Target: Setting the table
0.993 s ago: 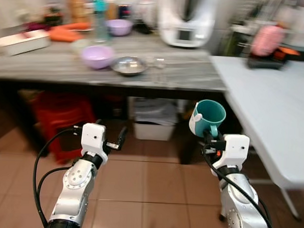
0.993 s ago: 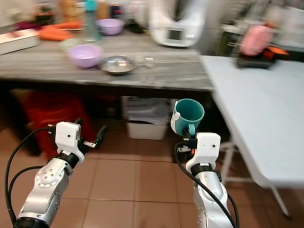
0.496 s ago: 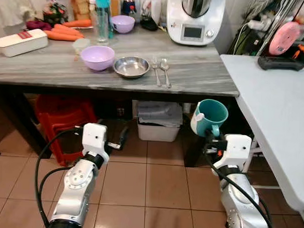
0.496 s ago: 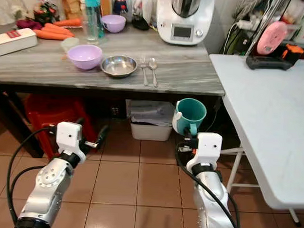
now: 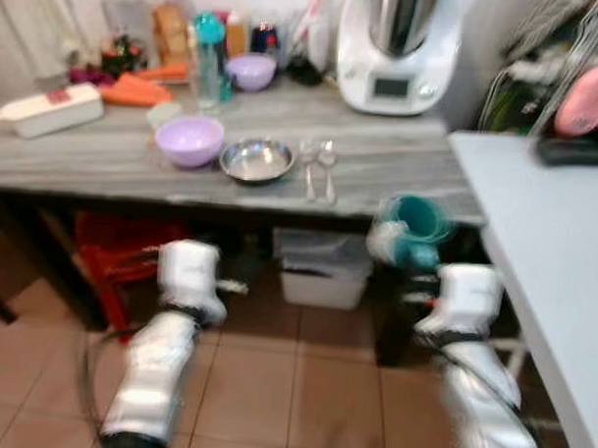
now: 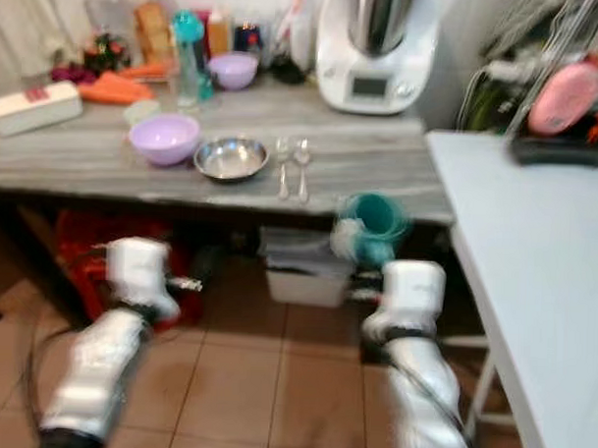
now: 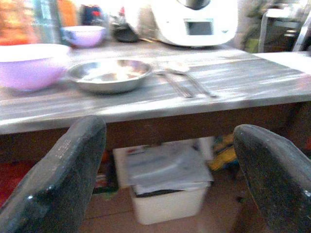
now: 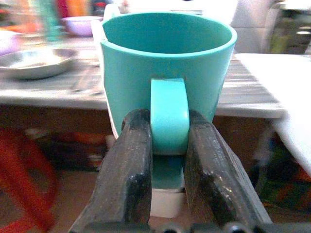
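Right wrist view: right hand (image 8: 167, 160) clamped on the handle of the teal mug (image 8: 167, 73), upright, held in front of the bench (image 5: 399, 178) edge near its right corner | left hand (image 7: 165, 165) fingers wide apart, low before the bench | on the bench: purple bowl (image 5: 189, 140), steel bowl (image 5: 256, 160), fork and spoon (image 5: 319, 169) side by side.

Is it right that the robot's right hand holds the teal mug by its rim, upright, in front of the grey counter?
Not quite. The right hand holds the teal mug by its handle, not its rim: the right wrist view shows the two black fingers clamped on either side of the handle. The rest stands: the mug is upright, in front of the grey counter.
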Motion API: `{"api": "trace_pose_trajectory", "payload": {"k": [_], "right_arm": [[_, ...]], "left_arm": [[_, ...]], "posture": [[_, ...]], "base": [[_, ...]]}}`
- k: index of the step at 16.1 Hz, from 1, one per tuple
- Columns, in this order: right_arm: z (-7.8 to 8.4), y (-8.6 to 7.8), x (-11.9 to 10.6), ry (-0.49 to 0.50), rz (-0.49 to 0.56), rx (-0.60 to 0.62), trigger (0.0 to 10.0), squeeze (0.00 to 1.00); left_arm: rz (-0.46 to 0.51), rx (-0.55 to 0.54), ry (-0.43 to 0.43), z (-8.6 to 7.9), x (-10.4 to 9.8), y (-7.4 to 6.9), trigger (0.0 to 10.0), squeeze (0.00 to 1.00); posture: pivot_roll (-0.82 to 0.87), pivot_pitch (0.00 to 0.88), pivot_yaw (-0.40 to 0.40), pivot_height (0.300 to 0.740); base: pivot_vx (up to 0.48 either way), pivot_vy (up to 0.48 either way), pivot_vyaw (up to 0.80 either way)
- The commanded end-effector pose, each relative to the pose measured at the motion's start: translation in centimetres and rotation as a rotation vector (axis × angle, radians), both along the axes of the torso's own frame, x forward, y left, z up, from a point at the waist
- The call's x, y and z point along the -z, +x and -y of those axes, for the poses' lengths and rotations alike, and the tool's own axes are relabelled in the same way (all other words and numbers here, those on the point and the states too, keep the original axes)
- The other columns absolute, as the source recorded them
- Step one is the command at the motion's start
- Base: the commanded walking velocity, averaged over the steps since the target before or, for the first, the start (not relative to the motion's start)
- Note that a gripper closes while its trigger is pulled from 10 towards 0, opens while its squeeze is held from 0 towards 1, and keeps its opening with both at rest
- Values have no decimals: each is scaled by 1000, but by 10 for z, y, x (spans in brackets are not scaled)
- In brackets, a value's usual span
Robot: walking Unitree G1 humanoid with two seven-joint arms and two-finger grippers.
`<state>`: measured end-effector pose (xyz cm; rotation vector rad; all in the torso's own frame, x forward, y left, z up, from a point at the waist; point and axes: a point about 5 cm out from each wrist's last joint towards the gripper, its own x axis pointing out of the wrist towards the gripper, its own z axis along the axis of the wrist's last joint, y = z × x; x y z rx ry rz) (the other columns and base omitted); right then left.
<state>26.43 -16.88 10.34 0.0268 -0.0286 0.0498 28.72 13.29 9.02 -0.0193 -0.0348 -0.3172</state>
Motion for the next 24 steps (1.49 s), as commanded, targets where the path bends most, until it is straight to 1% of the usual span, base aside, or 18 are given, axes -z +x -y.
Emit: {"api": "trace_pose_trajectory", "payload": {"k": [1,4,10,12,14,15,19,22,24], "right_arm": [[-8,2,-11,15,50,-21,10000,0],[-9,3,-13,7,61,-33,10000,0],[-11,4,-17,4,77,-46,10000,0],[-11,5,-19,0,84,-51,10000,0],[-11,6,-21,-10,93,-57,10000,0],[-12,6,-21,-8,94,-58,10000,0],[-12,6,-21,11,98,-50,10000,0],[-12,8,-23,11,101,-42,10000,0],[-12,7,-22,17,99,-38,10000,0]], "left_arm": [[21,-27,25,-12,-6,3,10000,0],[24,-28,25,-11,-7,4,10000,0],[37,-34,25,-9,-9,5,10000,0],[38,-39,22,-9,-9,5,10000,0],[42,-53,24,-10,-10,6,10000,0],[46,-62,19,-11,-11,7,10000,0],[43,-99,-2,-11,-13,9,10000,0],[39,-93,5,-11,-13,10,10000,0],[33,-93,-5,-10,-12,10,10000,0]], "posture": [[-2,0,-14,740],[-3,0,-13,740],[-3,0,-19,740],[-3,0,-22,740],[-4,0,-23,740],[-5,0,-21,740],[-4,0,-20,740],[-2,0,-17,740],[0,0,-14,740]], "base": [[416,0,0],[412,0,0],[407,0,605],[369,0,0],[0,0,0],[0,0,500],[0,0,0],[0,0,0],[0,0,0]]}}
